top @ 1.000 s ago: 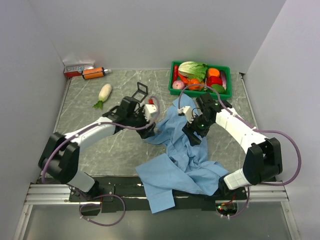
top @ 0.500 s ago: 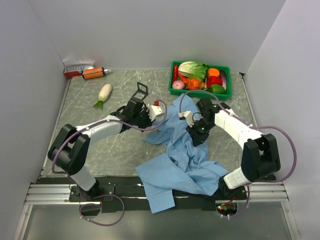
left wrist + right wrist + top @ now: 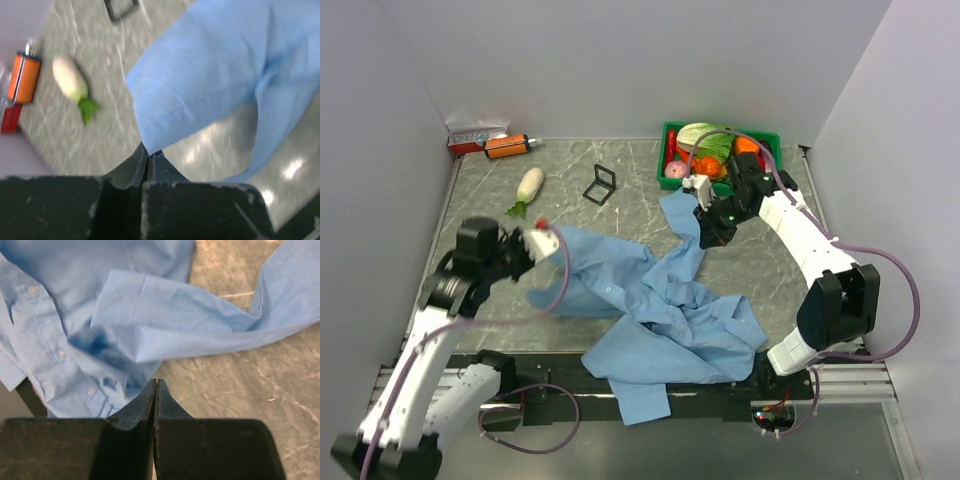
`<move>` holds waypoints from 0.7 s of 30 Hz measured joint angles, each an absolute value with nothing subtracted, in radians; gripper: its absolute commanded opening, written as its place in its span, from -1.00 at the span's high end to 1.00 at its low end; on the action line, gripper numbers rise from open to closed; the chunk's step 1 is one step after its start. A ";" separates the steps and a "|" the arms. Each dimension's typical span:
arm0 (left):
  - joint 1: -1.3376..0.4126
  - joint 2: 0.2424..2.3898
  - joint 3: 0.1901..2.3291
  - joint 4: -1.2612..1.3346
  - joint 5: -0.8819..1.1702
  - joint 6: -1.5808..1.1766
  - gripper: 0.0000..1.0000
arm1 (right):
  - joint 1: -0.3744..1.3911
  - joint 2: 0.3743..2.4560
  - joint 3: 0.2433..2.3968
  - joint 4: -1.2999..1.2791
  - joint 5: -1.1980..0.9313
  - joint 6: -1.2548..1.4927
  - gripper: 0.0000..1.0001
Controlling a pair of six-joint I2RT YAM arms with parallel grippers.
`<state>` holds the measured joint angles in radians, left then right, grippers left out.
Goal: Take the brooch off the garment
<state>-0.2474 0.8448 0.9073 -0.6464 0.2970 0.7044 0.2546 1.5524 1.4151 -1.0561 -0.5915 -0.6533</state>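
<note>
**Brooch:** not discernible in any view; no coppery ornament shows on the exposed cloth.

**Garment:** the light blue shirt (image 3: 650,300) lies across the middle of the table (image 3: 490,210) and hangs over its near edge.

**Change:** a second ago both grippers worked close together at the bunched middle. The left gripper (image 3: 533,243) has since swung left, its jaws pinching a cloth edge. The right gripper (image 3: 706,228) has moved back toward the green vegetable crate (image 3: 669,131), its jaws pressed together with no cloth between them. The shirt is now held by the left gripper alone.

**Implication:** this looks like spreading to expose the brooch; removal has apparently not begun.

**Writing:** none legible. The orange canister (image 3: 506,147) and red-and-white carton (image 3: 472,138) are too small to read, and no neck label shows.
</note>
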 measured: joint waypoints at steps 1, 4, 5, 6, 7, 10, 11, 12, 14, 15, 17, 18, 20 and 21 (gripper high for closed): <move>-0.243 0.802 0.894 -0.696 0.283 0.736 0.98 | 0.255 1.554 1.414 -1.066 -0.590 -0.656 0.57; -0.237 0.627 0.803 -0.887 0.187 0.862 0.98 | 0.255 1.562 1.402 -1.093 -0.578 -0.678 0.10; -0.236 0.579 0.776 -0.943 0.157 0.886 0.98 | 0.255 1.564 1.394 -1.101 -0.566 -0.685 0.00; -0.235 0.517 0.742 -1.021 0.115 0.916 0.98 | 0.255 1.564 1.380 -1.106 -0.554 -0.698 -0.17; -0.234 0.479 0.727 -1.074 0.087 0.936 0.96 | 0.255 1.564 1.362 -1.111 -0.537 -0.707 -0.24; -0.235 0.424 0.720 -1.164 0.027 0.968 0.01 | 0.255 1.564 1.287 -1.116 -0.490 -0.740 -0.41; -0.236 0.426 0.720 -1.173 0.020 0.964 -0.17 | 0.254 1.564 1.262 -1.120 -0.476 -0.752 -0.43; -0.238 0.435 0.720 -1.176 0.016 0.960 -0.30 | 0.254 1.564 1.245 -1.126 -0.466 -0.763 -0.46; -0.241 0.481 0.733 -1.183 0.029 0.934 -0.67 | 0.248 1.570 1.224 -1.152 -0.452 -0.789 -0.50; -0.242 0.522 0.756 -1.191 0.044 0.910 -0.72 | 0.242 1.577 1.224 -1.167 -0.449 -0.804 -0.63; -0.244 0.626 0.827 -1.178 0.093 0.859 -0.75 | 0.230 1.597 1.224 -1.186 -0.448 -0.828 -0.65; -0.244 0.676 0.864 -1.156 0.117 0.826 -0.75 | 0.224 1.608 1.223 -1.194 -0.446 -0.841 -0.65; -0.244 0.763 0.913 -1.090 0.155 0.768 -0.75 | 0.215 1.636 1.211 -1.200 -0.438 -0.870 -0.66; -0.242 0.803 0.929 -1.054 0.172 0.736 -0.75 | 0.215 1.645 1.199 -1.200 -0.433 -0.883 -0.66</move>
